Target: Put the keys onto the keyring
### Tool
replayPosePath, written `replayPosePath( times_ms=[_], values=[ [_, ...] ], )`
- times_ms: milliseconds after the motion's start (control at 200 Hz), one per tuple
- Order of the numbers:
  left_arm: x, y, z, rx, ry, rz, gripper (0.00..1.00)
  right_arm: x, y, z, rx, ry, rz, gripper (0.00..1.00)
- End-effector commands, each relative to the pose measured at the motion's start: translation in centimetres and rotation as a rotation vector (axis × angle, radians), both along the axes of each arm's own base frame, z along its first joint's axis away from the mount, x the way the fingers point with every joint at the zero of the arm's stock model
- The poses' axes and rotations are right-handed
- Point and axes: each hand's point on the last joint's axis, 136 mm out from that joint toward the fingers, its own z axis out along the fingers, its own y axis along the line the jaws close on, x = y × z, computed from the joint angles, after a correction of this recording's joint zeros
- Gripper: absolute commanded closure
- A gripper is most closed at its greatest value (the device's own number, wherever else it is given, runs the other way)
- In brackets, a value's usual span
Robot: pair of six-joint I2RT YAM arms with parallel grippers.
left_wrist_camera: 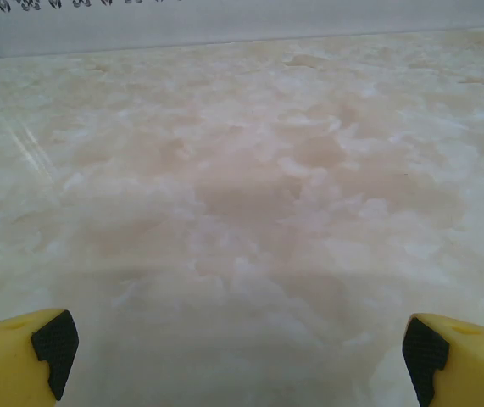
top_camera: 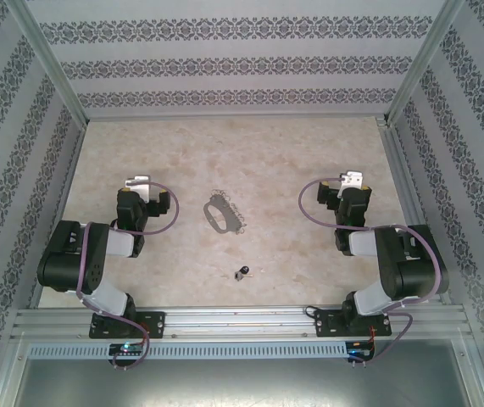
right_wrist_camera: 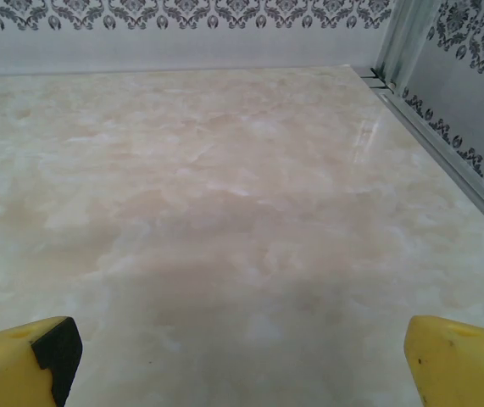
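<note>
One keyring point(top_camera: 222, 214) and one key point(top_camera: 242, 272) on one bench point(top_camera: 267, 153); two end effectors, a left end effector point(top_camera: 137, 181) and a right end effector point(top_camera: 353, 180), with four yellow fingers point(left_wrist_camera: 21, 356) between them

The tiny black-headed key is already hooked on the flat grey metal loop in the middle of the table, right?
Not hooked on. The top external view shows the tiny black-headed key lying apart from the flat grey metal loop, not touching it.
</note>
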Motion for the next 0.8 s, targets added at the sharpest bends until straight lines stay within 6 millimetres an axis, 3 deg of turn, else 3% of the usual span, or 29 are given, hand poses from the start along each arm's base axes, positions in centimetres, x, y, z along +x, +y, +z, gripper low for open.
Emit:
replayPosePath(
  times_ms=[0,310,445,794],
  values=[
    [0.5,0.4,0.5,-0.006,-0.012,0.009,0.0,0.4,0.5,1.0,0.005,-0.035,0.03,0.02],
    [0.5,0.4,0.5,-0.008,-0.01,0.01,0.0,0.4,0.5,1.0,0.005,-0.035,0.029,0.02],
    [0.2,2.3,0.6,-0.015,-0.021,0.12,0.0,0.4,0.6,1.0,0.01,-0.029,0.033,0.02],
    [0.1,2.3,0.7,-0.012,-0.028,0.118,0.0,0.6,1.3,0.8,0.027,-0.021,0.095,0.02]
  ],
)
